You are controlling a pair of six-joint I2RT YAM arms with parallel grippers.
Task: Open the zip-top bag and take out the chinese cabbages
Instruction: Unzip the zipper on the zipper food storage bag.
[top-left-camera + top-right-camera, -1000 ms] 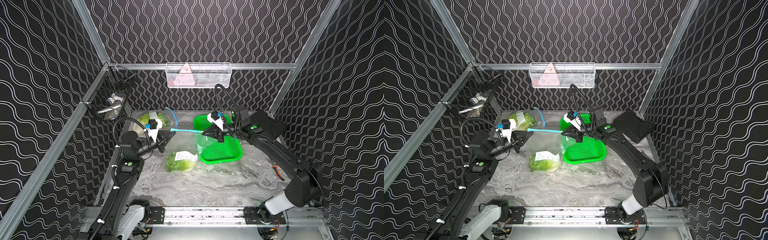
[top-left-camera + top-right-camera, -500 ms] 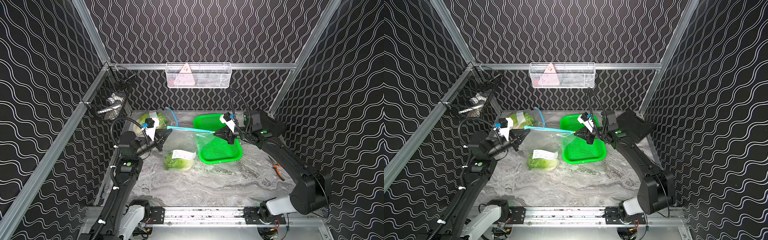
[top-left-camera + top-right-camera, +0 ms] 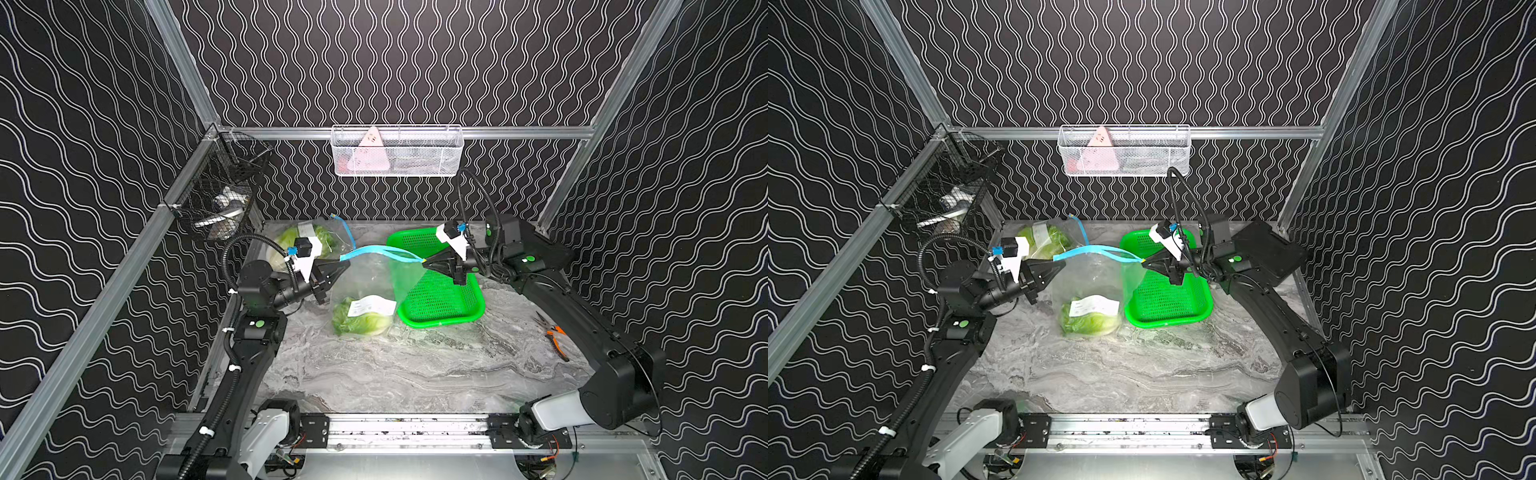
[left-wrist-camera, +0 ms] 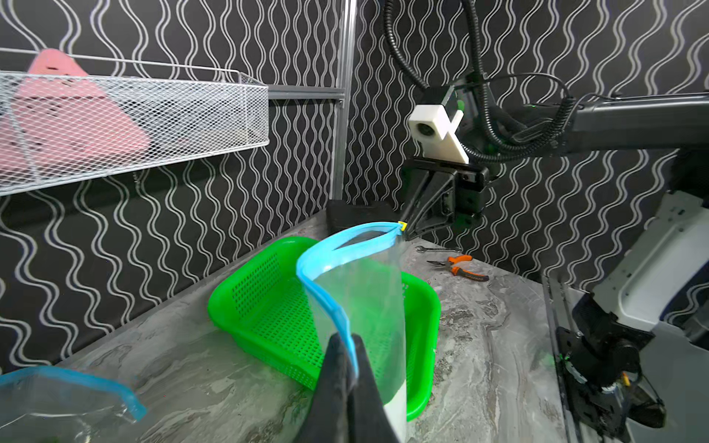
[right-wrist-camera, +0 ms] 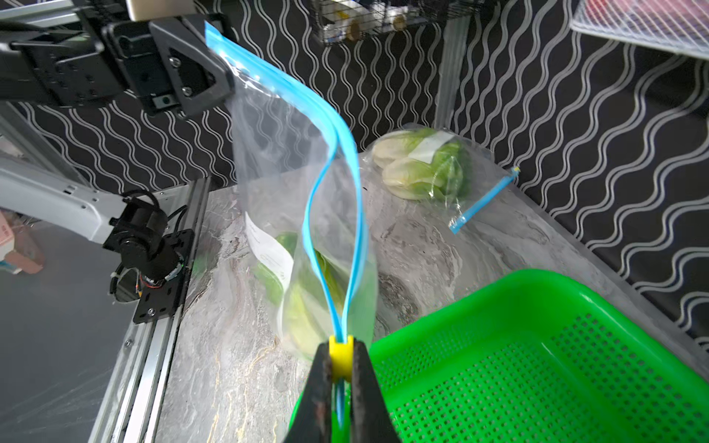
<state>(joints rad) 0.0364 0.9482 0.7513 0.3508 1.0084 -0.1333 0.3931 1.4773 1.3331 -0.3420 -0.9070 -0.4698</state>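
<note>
— Nearby, which surroundings and obstructions?
— Right of centre in both top views, green mesh basket [image 3: 440, 291], just beside the zip-top bag [image 3: 370, 278] and partly veiled by its film; orange-handled pliers [image 3: 555, 334] at the right edge of the marble table [image 3: 395, 374]; second bag [image 3: 320, 239] at the rear, left of centre.
— And the grippers?
— Tightly pinched, left gripper [image 3: 344, 262] on the left end of the blue zip strip [image 3: 374, 250]; narrowly closed, right gripper [image 3: 424, 262] on the yellow slider [image 5: 340, 354] at the right end; tracks parted between.
— Contents?
— Low in the held bag, chinese cabbages [image 3: 361, 322] under a white label, at frame centre; further cabbage heads [image 5: 418, 168] inside the second bag; pink triangular piece [image 3: 368, 151] in the white wire basket [image 3: 419, 158] on the back wall.
</note>
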